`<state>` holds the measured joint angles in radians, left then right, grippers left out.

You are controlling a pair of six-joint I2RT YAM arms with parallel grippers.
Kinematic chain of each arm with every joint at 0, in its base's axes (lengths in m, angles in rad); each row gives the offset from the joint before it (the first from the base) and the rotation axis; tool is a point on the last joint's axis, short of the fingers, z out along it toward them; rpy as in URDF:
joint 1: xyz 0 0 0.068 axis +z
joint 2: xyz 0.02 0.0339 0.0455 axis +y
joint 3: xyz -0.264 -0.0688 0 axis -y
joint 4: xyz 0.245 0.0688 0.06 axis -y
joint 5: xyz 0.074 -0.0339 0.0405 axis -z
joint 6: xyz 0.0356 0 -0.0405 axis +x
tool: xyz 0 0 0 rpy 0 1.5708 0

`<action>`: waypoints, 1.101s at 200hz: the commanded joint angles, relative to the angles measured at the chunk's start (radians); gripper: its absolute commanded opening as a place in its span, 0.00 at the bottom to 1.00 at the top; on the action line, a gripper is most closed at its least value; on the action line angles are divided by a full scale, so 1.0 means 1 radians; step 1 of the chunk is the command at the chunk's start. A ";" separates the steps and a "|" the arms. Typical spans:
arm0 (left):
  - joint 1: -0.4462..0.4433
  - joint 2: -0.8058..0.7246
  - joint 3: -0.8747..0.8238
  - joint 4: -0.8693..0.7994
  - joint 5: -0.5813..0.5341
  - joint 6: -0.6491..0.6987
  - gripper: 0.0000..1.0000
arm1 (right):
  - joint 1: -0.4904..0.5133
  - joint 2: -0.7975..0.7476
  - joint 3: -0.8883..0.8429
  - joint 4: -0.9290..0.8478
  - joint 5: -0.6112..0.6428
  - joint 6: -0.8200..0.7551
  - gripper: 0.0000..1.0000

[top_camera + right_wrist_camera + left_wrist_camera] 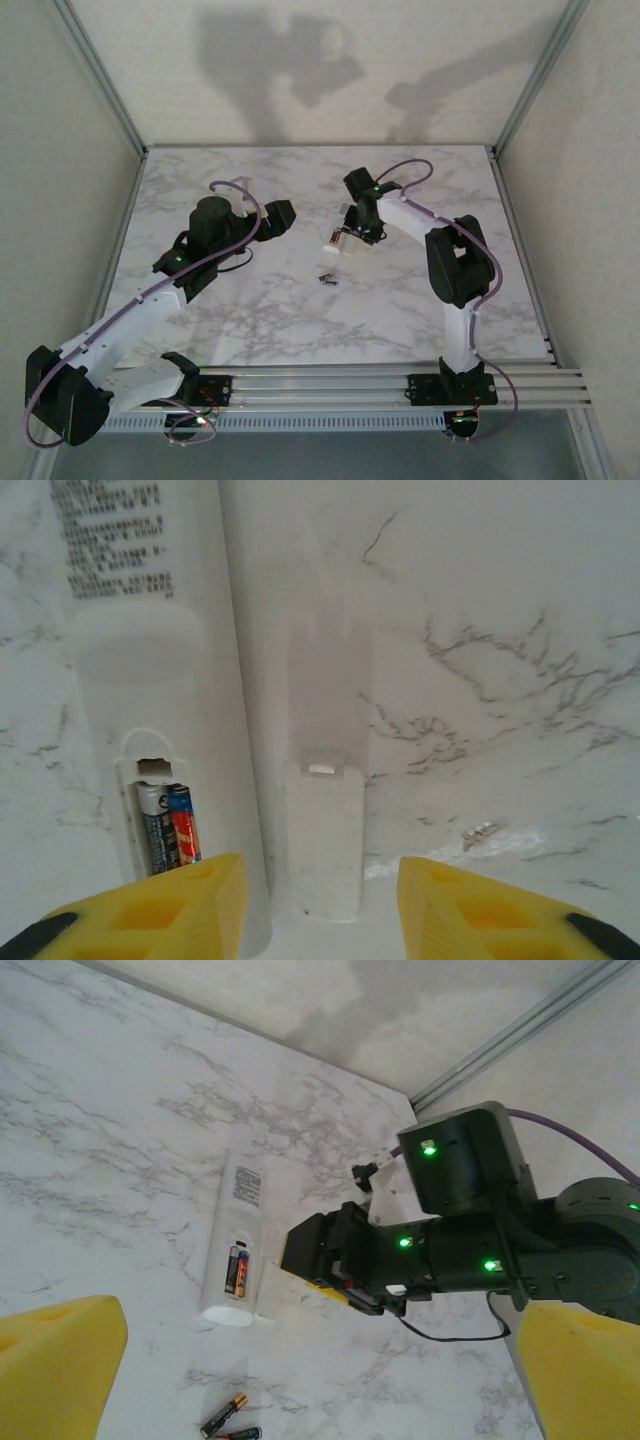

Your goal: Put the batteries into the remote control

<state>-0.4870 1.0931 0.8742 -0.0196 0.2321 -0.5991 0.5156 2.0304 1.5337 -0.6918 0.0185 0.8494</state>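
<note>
The white remote control [238, 1222] lies back up on the marble, its battery compartment [160, 800] uncovered. Two cells [170, 828] sit side by side inside it. The white compartment cover [322, 840] lies flat on the table just right of the remote. My right gripper [320, 912] is open and low over the cover, which has a gap to each yellow finger. Two loose batteries [226, 1420], dark with a copper band, lie on the table nearer the arms [328, 279]. My left gripper [320, 1360] hangs wide open and holds nothing, left of the remote [338, 241].
The right arm's black wrist [400, 1255] stands close beside the remote. An aluminium frame post [110, 95] and grey side walls border the marble table [300, 310]. Metal rails [340, 385] run along the near edge.
</note>
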 commanded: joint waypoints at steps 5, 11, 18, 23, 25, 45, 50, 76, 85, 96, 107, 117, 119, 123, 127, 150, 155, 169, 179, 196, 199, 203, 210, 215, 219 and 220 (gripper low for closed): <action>0.009 -0.013 -0.005 0.021 -0.005 0.025 1.00 | 0.000 0.053 0.048 -0.052 0.042 -0.012 0.45; 0.009 -0.014 -0.006 0.021 -0.007 0.027 1.00 | 0.005 0.064 0.056 -0.055 0.046 -0.016 0.45; 0.010 -0.015 -0.007 0.022 -0.007 0.028 1.00 | 0.011 0.072 0.060 -0.054 0.046 -0.020 0.45; 0.010 -0.014 -0.007 0.021 -0.007 0.030 1.00 | 0.013 0.077 0.063 -0.054 0.046 -0.019 0.45; 0.010 -0.015 -0.007 0.021 -0.007 0.031 1.00 | 0.014 0.077 0.063 -0.054 0.047 -0.019 0.45; 0.010 -0.016 -0.010 0.021 -0.008 0.032 1.00 | 0.018 0.094 0.069 -0.053 0.049 -0.018 0.45; 0.010 -0.017 -0.011 0.021 -0.008 0.032 1.00 | 0.018 0.098 0.069 -0.051 0.051 -0.019 0.45; 0.011 -0.021 -0.012 0.018 -0.010 0.036 1.00 | 0.019 0.110 0.080 -0.050 0.058 -0.026 0.45; 0.010 -0.022 -0.012 0.017 -0.011 0.036 1.00 | 0.019 0.115 0.084 -0.054 0.062 -0.028 0.45; 0.010 -0.022 -0.011 0.018 -0.011 0.036 0.99 | 0.019 0.121 0.086 -0.058 0.062 -0.030 0.45; 0.010 -0.022 -0.011 0.018 -0.011 0.036 1.00 | 0.019 0.129 0.090 -0.059 0.062 -0.031 0.43; 0.010 -0.021 -0.011 0.020 -0.011 0.035 1.00 | 0.019 0.132 0.092 -0.060 0.059 -0.032 0.41; 0.010 -0.020 -0.011 0.020 -0.011 0.036 1.00 | 0.020 0.133 0.091 -0.060 0.058 -0.031 0.41; 0.010 -0.021 -0.011 0.020 -0.011 0.036 0.99 | 0.019 0.133 0.091 -0.058 0.055 -0.031 0.40; 0.010 -0.021 -0.011 0.020 -0.011 0.035 1.00 | 0.019 0.133 0.090 -0.058 0.053 -0.028 0.39; 0.010 -0.017 -0.012 0.020 -0.010 0.033 1.00 | 0.019 0.122 0.080 -0.054 0.050 -0.019 0.35; 0.010 -0.018 -0.012 0.022 -0.010 0.033 0.99 | 0.018 0.120 0.078 -0.053 0.052 -0.018 0.35; 0.010 -0.016 -0.012 0.023 -0.008 0.033 1.00 | 0.019 0.113 0.074 -0.052 0.057 -0.016 0.33; 0.010 -0.016 -0.012 0.023 -0.008 0.032 1.00 | 0.019 0.110 0.074 -0.053 0.059 -0.016 0.32; 0.010 -0.016 -0.012 0.021 -0.010 0.032 1.00 | 0.018 0.101 0.074 -0.054 0.059 -0.016 0.33; 0.010 -0.017 -0.012 0.020 -0.010 0.032 1.00 | 0.019 0.100 0.075 -0.054 0.059 -0.017 0.33; 0.010 -0.018 -0.012 0.021 -0.010 0.031 0.99 | 0.019 0.097 0.073 -0.053 0.058 -0.017 0.35; 0.011 -0.018 -0.014 0.021 -0.011 0.032 1.00 | 0.019 0.092 0.071 -0.052 0.055 -0.017 0.36; 0.010 -0.018 -0.013 0.020 -0.011 0.032 0.99 | 0.018 0.091 0.071 -0.052 0.054 -0.018 0.37; 0.010 -0.018 -0.014 0.021 -0.011 0.032 1.00 | 0.018 0.090 0.071 -0.051 0.052 -0.018 0.38; 0.010 -0.017 -0.014 0.021 -0.011 0.032 1.00 | 0.018 0.091 0.071 -0.051 0.052 -0.019 0.38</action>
<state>-0.4870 1.0927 0.8726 -0.0196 0.2317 -0.5785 0.5274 2.1395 1.6001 -0.7227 0.0528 0.8261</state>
